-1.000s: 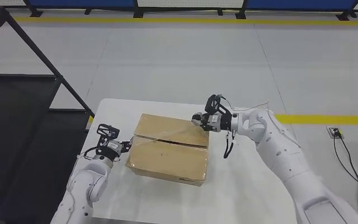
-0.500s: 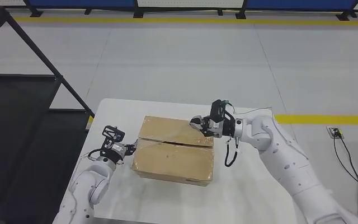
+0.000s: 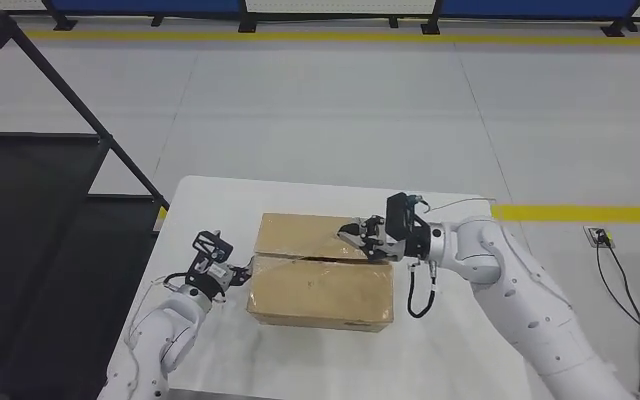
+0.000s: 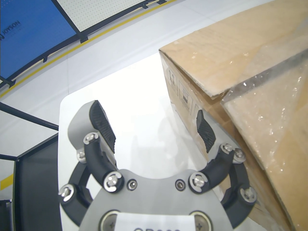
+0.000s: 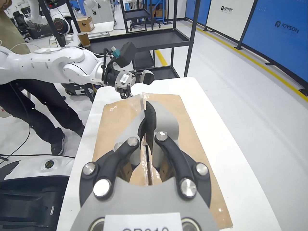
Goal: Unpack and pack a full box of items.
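The cardboard box (image 3: 320,290) has slid over the desk (image 3: 230,205), away from where the left jaws stood a second ago and in under the right jaws. It has also turned to sit squarer. The left jaws, spread open, have followed it and are again just beside its end wall. The right jaws, pinched together, have left the box's far corner and now sit over the top seam.
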Controlling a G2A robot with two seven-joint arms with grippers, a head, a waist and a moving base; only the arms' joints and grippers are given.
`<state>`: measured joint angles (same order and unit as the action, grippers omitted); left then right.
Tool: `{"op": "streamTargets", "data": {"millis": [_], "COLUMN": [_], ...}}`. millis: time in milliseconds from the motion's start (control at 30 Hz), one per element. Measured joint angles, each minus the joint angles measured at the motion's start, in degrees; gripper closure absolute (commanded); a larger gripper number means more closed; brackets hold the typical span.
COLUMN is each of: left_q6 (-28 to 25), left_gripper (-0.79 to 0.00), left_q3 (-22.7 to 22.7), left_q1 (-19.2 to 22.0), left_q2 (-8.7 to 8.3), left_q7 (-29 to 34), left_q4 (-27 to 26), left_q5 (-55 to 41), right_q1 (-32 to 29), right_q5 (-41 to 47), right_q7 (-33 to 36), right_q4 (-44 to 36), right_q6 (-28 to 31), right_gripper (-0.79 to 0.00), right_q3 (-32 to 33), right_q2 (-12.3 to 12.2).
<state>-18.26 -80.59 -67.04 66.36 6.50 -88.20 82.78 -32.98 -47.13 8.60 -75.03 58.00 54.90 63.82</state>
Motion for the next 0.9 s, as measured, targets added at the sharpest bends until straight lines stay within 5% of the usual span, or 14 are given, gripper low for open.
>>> {"op": "streamTargets", "data": {"millis": [567, 900], "left_q6": [-5.0, 3.1], "left_gripper": [-0.785, -0.785], "left_q3": [0.8, -1.8], "left_q1": [-1.3, -1.9], "left_q2": [-0.43, -0.11], "left_q7": [-3.5, -4.7], "left_q4": [-1.2, -2.4], "left_q5": [2.2, -2.2], "right_q1": [-7.7, -13.4], "right_q5": [2.0, 4.3], "right_q7": [2.7, 7.8], "right_q4": [-12.9, -18.1], "right_q6": [-2.6, -8.6], "right_gripper": [0.0, 0.0], "right_q3": [4.5, 8.2], "right_q2": [-2.2, -3.3]}}
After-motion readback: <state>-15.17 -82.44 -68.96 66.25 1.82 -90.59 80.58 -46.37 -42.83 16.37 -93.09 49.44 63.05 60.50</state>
